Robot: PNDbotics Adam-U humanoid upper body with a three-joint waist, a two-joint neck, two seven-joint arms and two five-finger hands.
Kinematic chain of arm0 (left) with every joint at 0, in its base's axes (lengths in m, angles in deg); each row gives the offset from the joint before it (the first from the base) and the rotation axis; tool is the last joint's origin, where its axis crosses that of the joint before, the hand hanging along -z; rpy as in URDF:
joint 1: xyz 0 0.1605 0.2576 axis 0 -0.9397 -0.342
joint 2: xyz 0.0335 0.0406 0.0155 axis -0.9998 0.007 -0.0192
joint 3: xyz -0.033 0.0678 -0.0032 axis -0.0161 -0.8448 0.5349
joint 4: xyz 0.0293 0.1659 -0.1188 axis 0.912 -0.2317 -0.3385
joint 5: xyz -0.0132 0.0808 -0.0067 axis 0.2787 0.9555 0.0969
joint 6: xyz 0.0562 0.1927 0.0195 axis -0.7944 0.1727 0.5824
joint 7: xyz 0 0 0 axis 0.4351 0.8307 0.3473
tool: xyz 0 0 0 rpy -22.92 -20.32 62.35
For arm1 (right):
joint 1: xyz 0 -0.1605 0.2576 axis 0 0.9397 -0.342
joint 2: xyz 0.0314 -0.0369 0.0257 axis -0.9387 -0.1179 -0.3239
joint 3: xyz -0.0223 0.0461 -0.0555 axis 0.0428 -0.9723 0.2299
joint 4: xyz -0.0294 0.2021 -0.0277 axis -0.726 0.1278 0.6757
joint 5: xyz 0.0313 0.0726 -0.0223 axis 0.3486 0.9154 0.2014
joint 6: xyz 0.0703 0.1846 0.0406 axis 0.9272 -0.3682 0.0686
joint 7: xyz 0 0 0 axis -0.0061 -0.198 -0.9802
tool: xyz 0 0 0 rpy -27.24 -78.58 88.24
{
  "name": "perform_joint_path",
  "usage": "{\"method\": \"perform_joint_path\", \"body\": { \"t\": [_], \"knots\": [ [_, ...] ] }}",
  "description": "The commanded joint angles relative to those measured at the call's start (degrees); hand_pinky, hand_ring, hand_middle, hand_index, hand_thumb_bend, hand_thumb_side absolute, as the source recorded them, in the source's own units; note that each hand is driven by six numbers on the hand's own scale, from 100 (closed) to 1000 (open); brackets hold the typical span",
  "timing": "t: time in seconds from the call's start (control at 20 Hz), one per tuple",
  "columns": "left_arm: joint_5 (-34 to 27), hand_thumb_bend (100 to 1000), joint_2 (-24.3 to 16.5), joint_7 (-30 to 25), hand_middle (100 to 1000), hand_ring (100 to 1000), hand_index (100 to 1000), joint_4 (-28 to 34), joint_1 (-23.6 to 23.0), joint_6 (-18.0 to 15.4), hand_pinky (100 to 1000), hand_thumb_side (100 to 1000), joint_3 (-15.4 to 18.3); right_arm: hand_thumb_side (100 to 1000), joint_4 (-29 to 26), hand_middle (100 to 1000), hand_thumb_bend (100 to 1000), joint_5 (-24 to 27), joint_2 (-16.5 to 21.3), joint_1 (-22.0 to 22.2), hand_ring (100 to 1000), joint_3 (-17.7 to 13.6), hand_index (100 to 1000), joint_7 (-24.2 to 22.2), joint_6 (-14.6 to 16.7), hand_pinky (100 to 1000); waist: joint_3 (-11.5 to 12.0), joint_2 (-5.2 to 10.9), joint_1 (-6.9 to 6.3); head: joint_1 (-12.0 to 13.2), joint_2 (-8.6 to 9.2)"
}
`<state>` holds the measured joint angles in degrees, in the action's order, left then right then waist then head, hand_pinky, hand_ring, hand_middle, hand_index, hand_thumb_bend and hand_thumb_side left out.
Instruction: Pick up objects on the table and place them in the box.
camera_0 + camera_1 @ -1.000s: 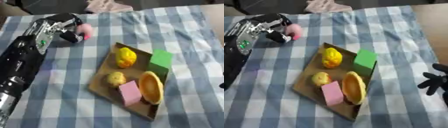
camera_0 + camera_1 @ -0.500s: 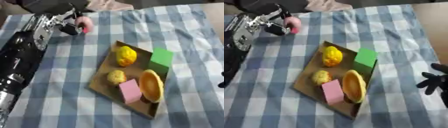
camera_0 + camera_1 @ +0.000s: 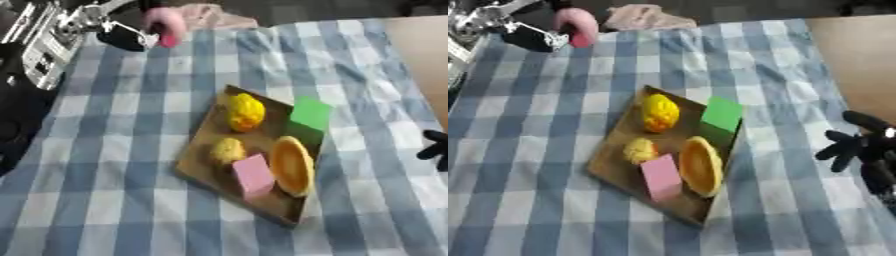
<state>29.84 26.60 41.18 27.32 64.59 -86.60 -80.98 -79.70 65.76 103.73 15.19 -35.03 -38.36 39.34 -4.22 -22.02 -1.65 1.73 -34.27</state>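
My left hand (image 3: 122, 31) is at the top left, fingers curled round a pink rounded object (image 3: 164, 25) held above the checked cloth. A shallow brown box (image 3: 203, 161) lies in the middle of the table. Inside it are a yellow fruit (image 3: 246, 112), a green block (image 3: 311, 113), a small yellow lumpy piece (image 3: 227, 148), a pink block (image 3: 255, 175) and an orange oval piece (image 3: 291, 165). My right hand (image 3: 866, 146) is held up at the right edge with its fingers spread, holding nothing.
A blue and white checked cloth (image 3: 114, 190) covers the table. A crumpled pinkish cloth (image 3: 646, 16) lies at the far edge. Bare tan tabletop (image 3: 855, 60) shows at the upper right beyond the cloth.
My left hand has lifted the pink object up. The whole picture has shifted, so the head has moved. The right hand stays put.
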Motion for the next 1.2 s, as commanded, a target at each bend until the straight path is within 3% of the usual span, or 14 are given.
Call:
{"method": "perform_joint_path", "body": {
  "t": [0.05,0.4,0.85,1.2],
  "knots": [
    [-2.8,100,-2.8,-0.2,562,629,641,5.1,-0.5,-2.0,747,224,-2.2,518,-0.9,519,100,1.0,1.8,0.0,707,-0.4,966,0.2,0.2,984,0.2,1.74,0.20,-0.6,-0.26],
    [-8.4,100,-5.6,-1.0,574,643,658,14.6,-4.9,-1.9,749,197,-7.8,518,-0.9,519,100,1.5,1.9,-0.1,707,-0.4,966,0.1,0.0,983,0.1,1.98,0.29,-0.7,-0.38],
    [-7.2,100,-4.2,-2.1,574,641,663,26.2,-9.5,4.3,737,197,-12.5,525,-0.9,518,100,1.3,1.3,-0.4,705,-0.1,966,-0.2,-0.3,985,0.1,1.69,0.76,-0.4,0.05],
    [-3.8,100,1.0,-4.1,573,638,669,24.5,-11.4,7.9,727,221,-13.0,531,-0.9,516,100,1.1,0.8,-0.4,704,0.0,966,-0.5,-0.6,986,-0.1,1.53,0.96,0.2,0.23]
  ]
}}
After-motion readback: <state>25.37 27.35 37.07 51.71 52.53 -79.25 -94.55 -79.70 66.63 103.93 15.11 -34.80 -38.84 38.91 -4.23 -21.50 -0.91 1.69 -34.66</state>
